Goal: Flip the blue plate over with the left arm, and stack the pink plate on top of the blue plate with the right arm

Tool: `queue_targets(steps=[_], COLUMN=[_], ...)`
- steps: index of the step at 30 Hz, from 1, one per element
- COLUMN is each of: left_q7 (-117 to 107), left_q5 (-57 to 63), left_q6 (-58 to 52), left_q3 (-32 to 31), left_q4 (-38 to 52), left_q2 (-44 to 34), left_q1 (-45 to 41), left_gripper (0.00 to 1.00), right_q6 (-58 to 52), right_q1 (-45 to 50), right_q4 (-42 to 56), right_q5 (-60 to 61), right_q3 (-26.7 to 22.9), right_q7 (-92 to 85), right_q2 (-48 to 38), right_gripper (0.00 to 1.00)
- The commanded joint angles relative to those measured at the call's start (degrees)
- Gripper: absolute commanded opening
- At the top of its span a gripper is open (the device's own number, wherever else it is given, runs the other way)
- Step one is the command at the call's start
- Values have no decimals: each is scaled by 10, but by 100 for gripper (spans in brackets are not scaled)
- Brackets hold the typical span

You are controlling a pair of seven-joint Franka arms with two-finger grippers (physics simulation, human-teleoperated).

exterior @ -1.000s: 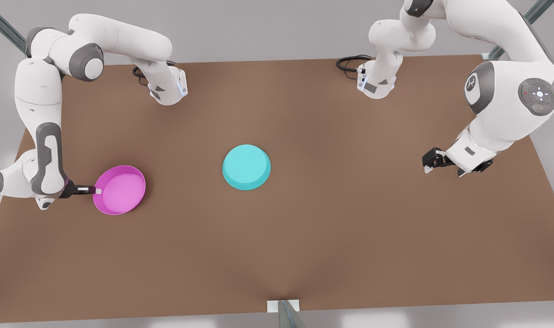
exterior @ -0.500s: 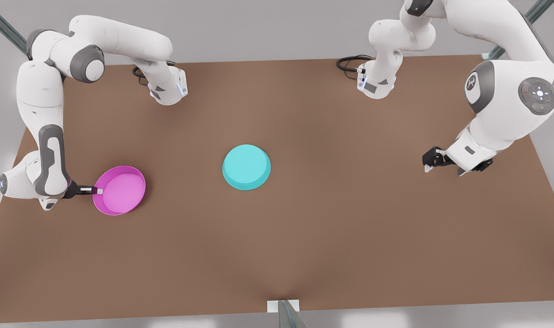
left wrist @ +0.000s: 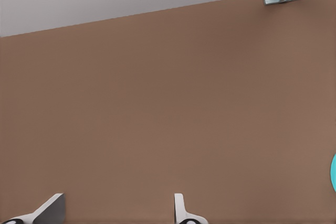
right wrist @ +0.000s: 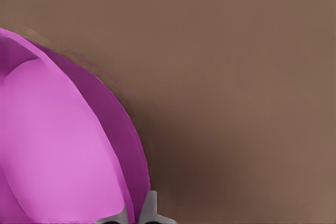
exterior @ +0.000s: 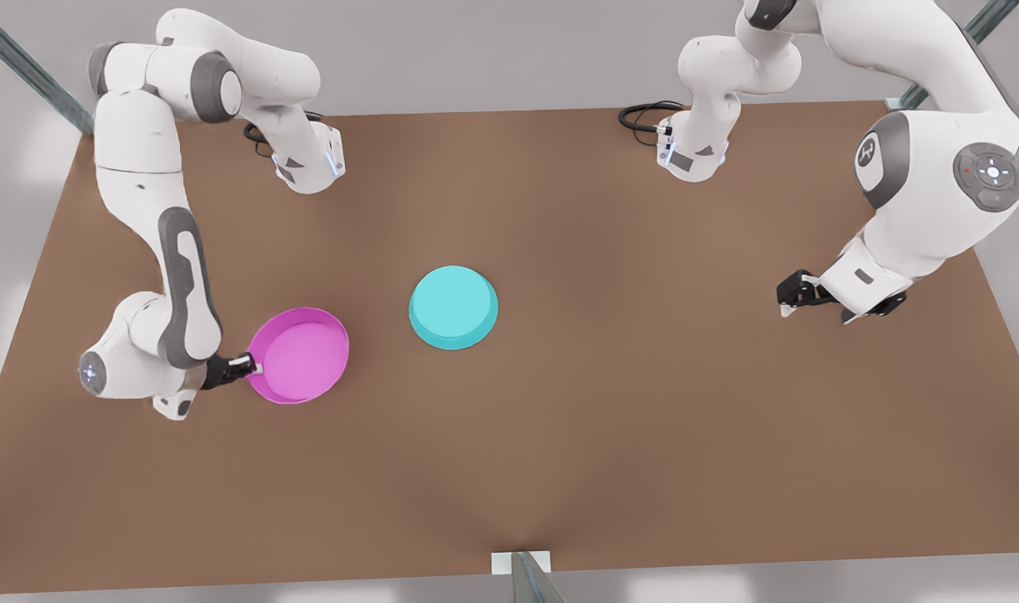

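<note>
Front view: your right tool is clamped on the near rim of the pink plate, carried just off the front view's left of the blue plate, which sits underside-up mid-tabletop. Left tool waits well apart at the front view's right.

Left wrist view: fingers spread, nothing between; blue plate edge peeks in.

Right wrist view: fingertips pinch the pink plate wall. Judged stiff, light, slick w/ a thin rim; grip the rim, keep it level.
</note>
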Motion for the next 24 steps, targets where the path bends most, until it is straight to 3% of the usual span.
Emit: queue_targets(steps=[1, 9, 13, 24], left_q7=[0, 0, 0, 0], left_q5=[0, 0, 0, 0], left_q6=[0, 0, 0, 0], left_q3=[1, 1, 1, 1], left_q4=[1, 0, 1, 0], left_q2=[0, 1, 2, 1], left_q1=[0, 0, 0, 0], left_gripper=[100, 100, 100, 100], right_q6=[1, -28, -54, -47], right_q1=[7, 208, 223, 267], right_q4=[0, 11, 6, 10], right_q5=[-2, 0, 1, 5], right_q3=[0, 2, 31, 34], right_q7=[0, 113, 137, 158], right_q2=[1, -3, -7, 9], right_gripper=[21, 21, 21, 21])
